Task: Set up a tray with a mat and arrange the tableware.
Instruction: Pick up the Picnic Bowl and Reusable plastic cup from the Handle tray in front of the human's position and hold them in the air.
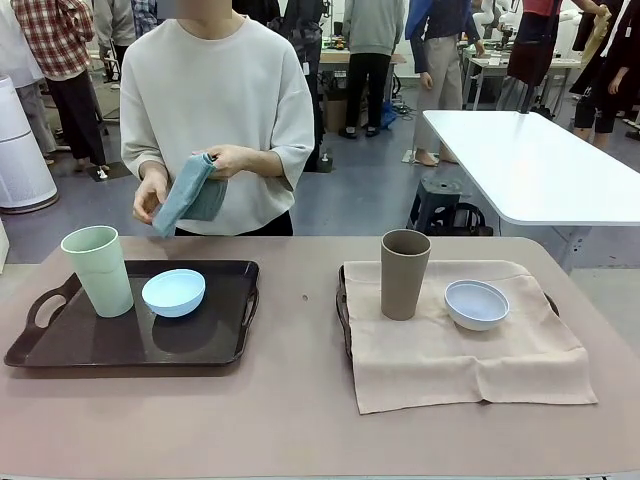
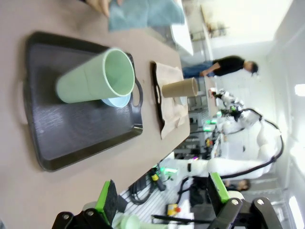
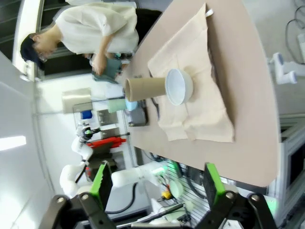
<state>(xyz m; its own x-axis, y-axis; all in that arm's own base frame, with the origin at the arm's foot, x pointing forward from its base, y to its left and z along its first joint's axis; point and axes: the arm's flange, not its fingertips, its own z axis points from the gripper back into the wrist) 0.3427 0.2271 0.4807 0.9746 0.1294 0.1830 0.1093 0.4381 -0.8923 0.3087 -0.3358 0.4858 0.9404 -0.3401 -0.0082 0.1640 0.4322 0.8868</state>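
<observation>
Front view is showing the bench (image 1: pixel 300 420) with two sets side by side. On the robot's left, a dark tray (image 1: pixel 60 350) is lying bare, with no mat on it. The pale green tumbler (image 1: pixel 98 270) is standing upright on it, and the light blue bowl (image 1: pixel 173 292) is sitting just beside the tumbler. On the right, a beige mat (image 1: pixel 460 365) is lying spread out. The taupe-brown tumbler (image 1: pixel 404 273) and the greyish-white bowl (image 1: pixel 476 304) are standing on top of it, near each other. A dark handle (image 1: pixel 343 310) is peeking out at the mat's edge, so a second tray is probably hiding under it, but I cannot be sure. That side is looking done.

The person at the far side is holding a blue cloth (image 1: pixel 188 195) in both hands (image 1: pixel 232 160), up off the bench. It is likely the mat for the bare tray. For it to go under, the tumbler and bowl would need lifting off first.

Left wrist view is showing the left claw (image 2: pixel 162 193) with its fingers spread wide, holding nothing, hanging apart from the tray. Right wrist view is showing the right claw (image 3: pixel 156 183) wide too, empty, well back from the beige mat.
</observation>
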